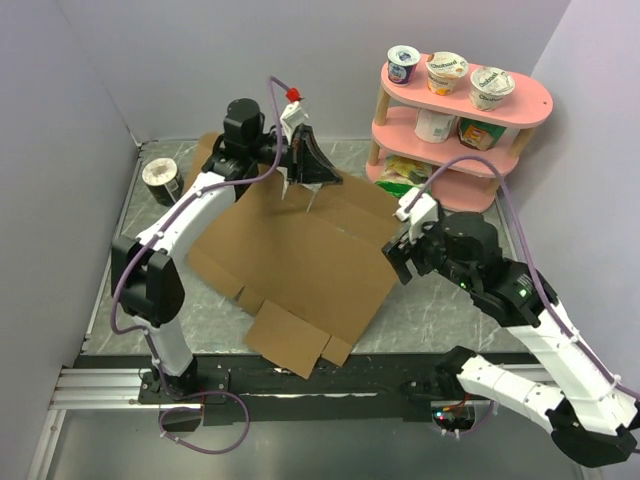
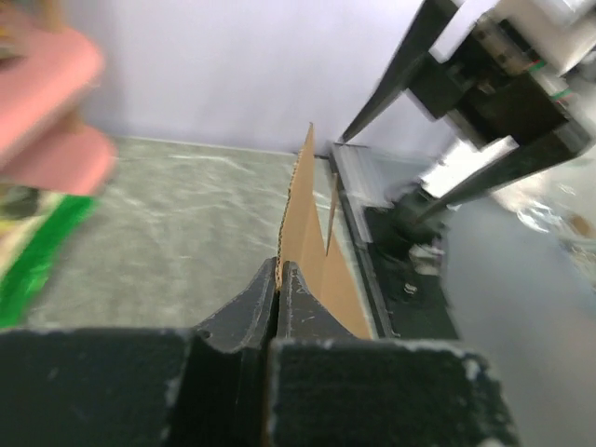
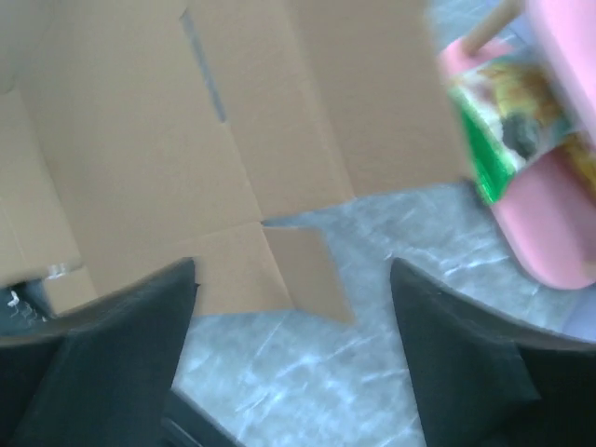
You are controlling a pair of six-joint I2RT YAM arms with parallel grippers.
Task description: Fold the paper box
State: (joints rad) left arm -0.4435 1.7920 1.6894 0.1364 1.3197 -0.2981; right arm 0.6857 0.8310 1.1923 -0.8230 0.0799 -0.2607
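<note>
Grey marbled table (image 1: 440, 310), lavender walls: one paper box (image 1: 290, 260), an unfolded brown sheet, lies mid-table, its long axis running 5 to 11 o'clock. My right gripper (image 1: 397, 262), fingers spread and empty, hangs just beside its 3 o'clock edge, the sheet at its 9. At 12, my left gripper (image 1: 303, 190) pinches the far edge. Beyond, one pink shelf (image 1: 530, 100) carries three yogurt cups (image 1: 447, 72) on top.

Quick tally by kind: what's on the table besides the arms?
Paper box: 1
Pink shelf: 1
Cups: 4
Carton: 1
Green packet: 1
Dark can: 1
Total: 9
</note>
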